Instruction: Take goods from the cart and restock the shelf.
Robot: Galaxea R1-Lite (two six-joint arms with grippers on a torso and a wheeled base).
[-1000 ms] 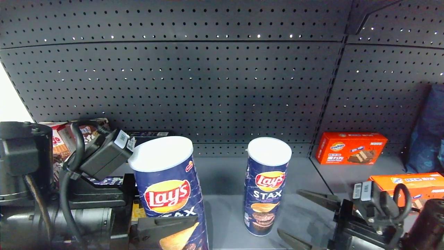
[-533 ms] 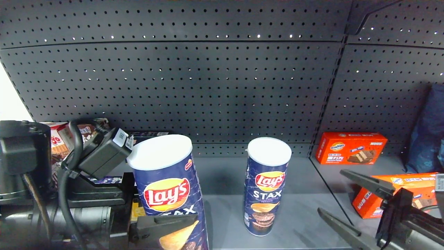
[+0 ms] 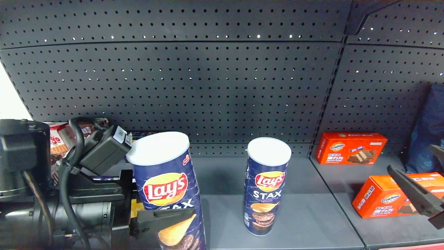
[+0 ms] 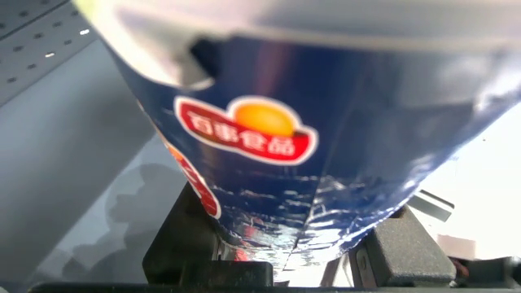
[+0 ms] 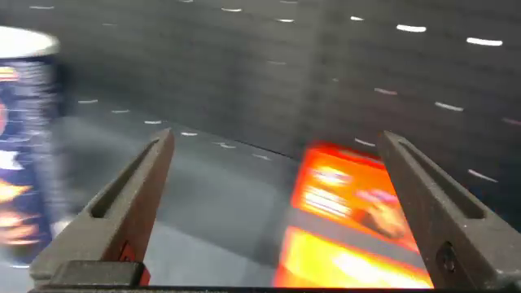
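Observation:
My left gripper (image 3: 163,222) is shut on a tall blue chip can (image 3: 166,187) with a white lid, held upright at the shelf's front left; the same chip can (image 4: 309,155) looms close in the left wrist view, clamped between the dark fingers (image 4: 407,256). A second, matching chip can (image 3: 266,185) stands upright on the grey shelf (image 3: 305,215), about a can's width to the right of the held one. My right gripper (image 5: 285,212) is open with nothing between its fingers; one finger (image 3: 414,191) shows at the far right over the orange boxes.
Two orange boxes (image 3: 352,147) (image 3: 381,198) lie on the right shelf section, one orange box (image 5: 358,203) ahead of the right gripper. A dark blue bag (image 3: 428,132) stands at the far right. Snack boxes (image 3: 59,139) sit behind the left arm. A pegboard back wall (image 3: 208,86) closes the shelf.
My right gripper has pulled away to the right, from beside the standing can to the view's right edge. The left gripper's can has shifted slightly left and up.

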